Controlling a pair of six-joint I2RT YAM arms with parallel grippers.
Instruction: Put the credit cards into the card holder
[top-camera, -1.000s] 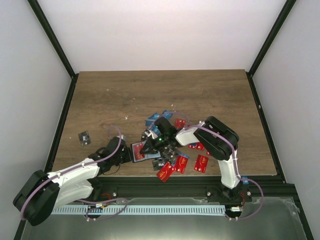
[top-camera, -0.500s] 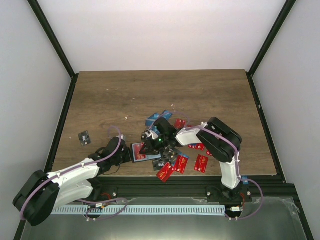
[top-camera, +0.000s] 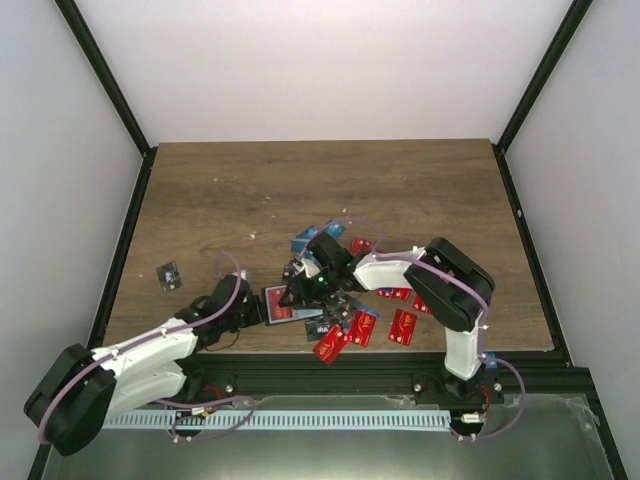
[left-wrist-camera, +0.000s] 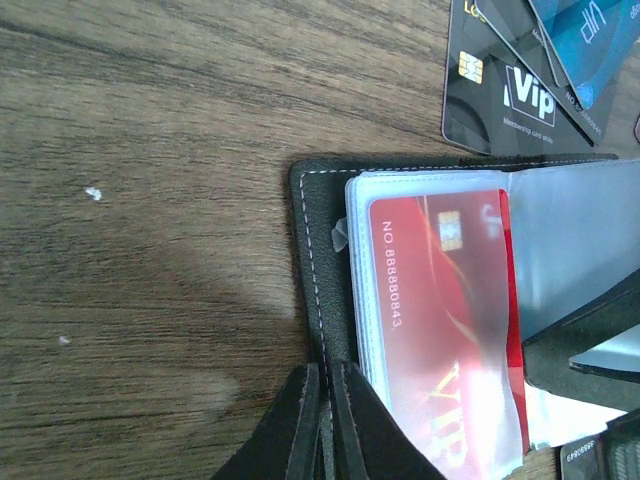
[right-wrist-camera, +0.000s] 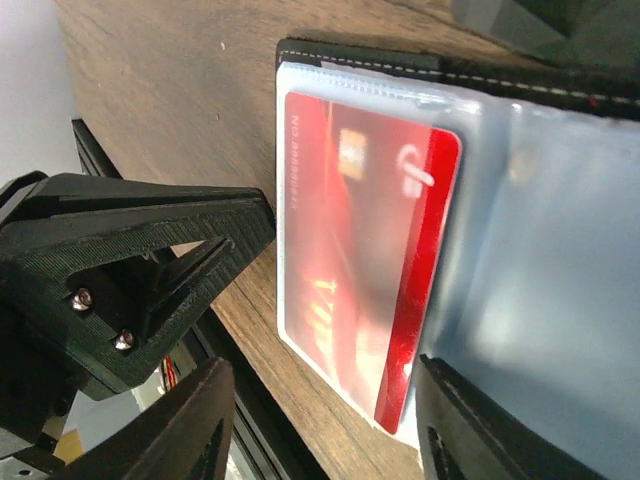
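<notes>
The black card holder (top-camera: 270, 303) lies open near the table's front edge. My left gripper (left-wrist-camera: 328, 420) is shut on its stitched black edge (left-wrist-camera: 318, 260). A red credit card (left-wrist-camera: 440, 300) sits inside a clear sleeve of the holder (right-wrist-camera: 360, 55). My right gripper (right-wrist-camera: 322, 368) stands open over the sleeve. The lower end of that red card (right-wrist-camera: 360, 250) lies between its fingers (right-wrist-camera: 190, 430), untouched. In the top view the right gripper (top-camera: 298, 292) hovers over the holder and the left gripper (top-camera: 256, 310) is at the holder's left side. More credit cards, red (top-camera: 362, 327) and blue (top-camera: 305, 240), lie scattered around.
A black VIP card (left-wrist-camera: 500, 90) and a blue card (left-wrist-camera: 590, 40) lie just beyond the holder. One black card (top-camera: 168, 275) rests alone at the left. The table's front rail (top-camera: 350, 365) runs close in front of the holder. The left gripper's black frame (right-wrist-camera: 130, 260) is beside the sleeve.
My right gripper has opened. The right arm's elbow has shifted slightly right. The left gripper keeps its hold.
</notes>
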